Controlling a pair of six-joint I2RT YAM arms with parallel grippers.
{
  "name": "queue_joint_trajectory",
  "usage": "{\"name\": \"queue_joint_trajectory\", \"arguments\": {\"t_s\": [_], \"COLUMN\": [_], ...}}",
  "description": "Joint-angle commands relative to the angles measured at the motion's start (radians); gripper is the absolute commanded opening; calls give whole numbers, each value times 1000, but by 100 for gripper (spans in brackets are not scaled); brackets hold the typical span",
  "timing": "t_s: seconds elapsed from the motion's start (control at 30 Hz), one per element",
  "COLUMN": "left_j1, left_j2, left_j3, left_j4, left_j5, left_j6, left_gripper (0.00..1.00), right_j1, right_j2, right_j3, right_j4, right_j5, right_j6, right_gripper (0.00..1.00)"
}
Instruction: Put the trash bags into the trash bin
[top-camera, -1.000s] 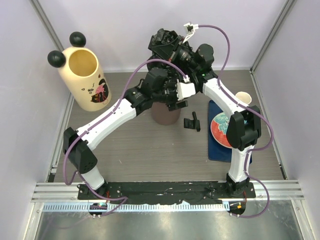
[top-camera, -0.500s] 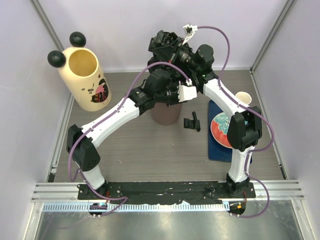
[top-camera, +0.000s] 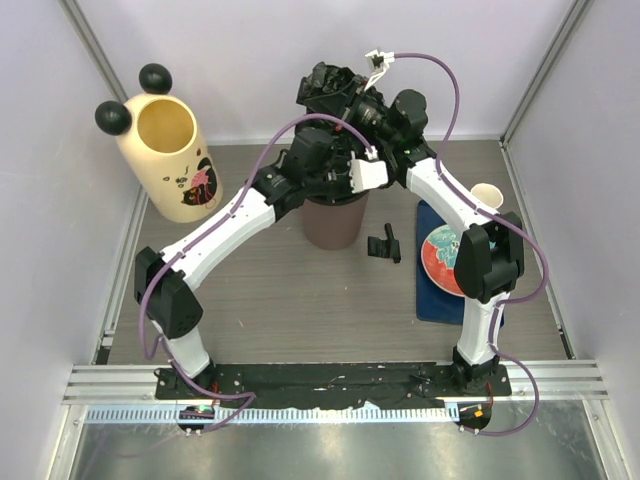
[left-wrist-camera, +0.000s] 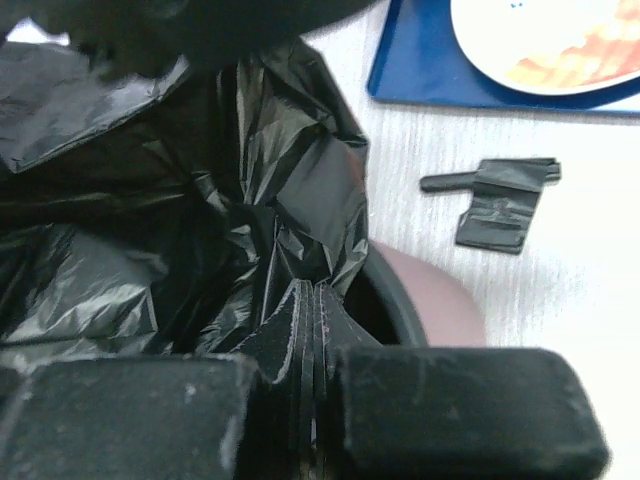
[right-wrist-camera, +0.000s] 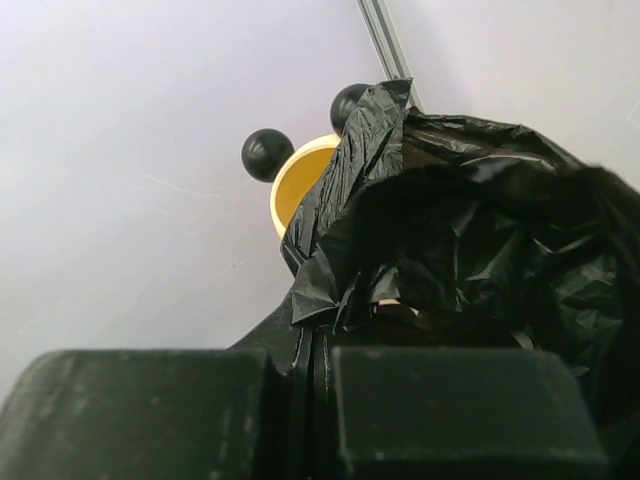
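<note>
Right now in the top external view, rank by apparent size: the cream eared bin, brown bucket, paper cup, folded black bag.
1. cream eared bin
2. brown bucket, partly hidden
3. paper cup and folded black bag look about alike; not ranked

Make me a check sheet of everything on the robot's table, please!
Surface: grey wood-look table.
Job's things: black trash bag held over the brown inner bucket; cream trash bin with ball ears far left, standing apart; folded trash bag lying flat beside the bucket.
Clutter: blue mat with a plate on it; paper cup at its far corner.
End effectors: left end effector shut on the black trash bag; right end effector shut on it too.
Cables: purple cables run along both arms.
Surroundings: pale walls; aluminium rail at the near edge.
</note>
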Motion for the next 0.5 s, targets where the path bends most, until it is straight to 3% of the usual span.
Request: {"name": "queue_joint_trajectory", "arguments": {"t_s": [0.0, 0.23, 0.47], "left_j1": [35, 91, 101], "left_j2": [-104, -60, 39], "left_j3": [-69, -129, -76], "left_j4": [78, 78, -35], "left_j5": [-65, -197, -168], "left_j6": [90, 185, 228], "left_gripper": [0, 0, 0], "right_j1": [4, 5, 5], "right_j2": [-72, -66, -60], "right_j3": [33, 62, 36], "right_j4": [44, 56, 31], "right_j5": [-6, 1, 3], "right_j6": [6, 28, 46], "right_gripper": [1, 1, 1]}}
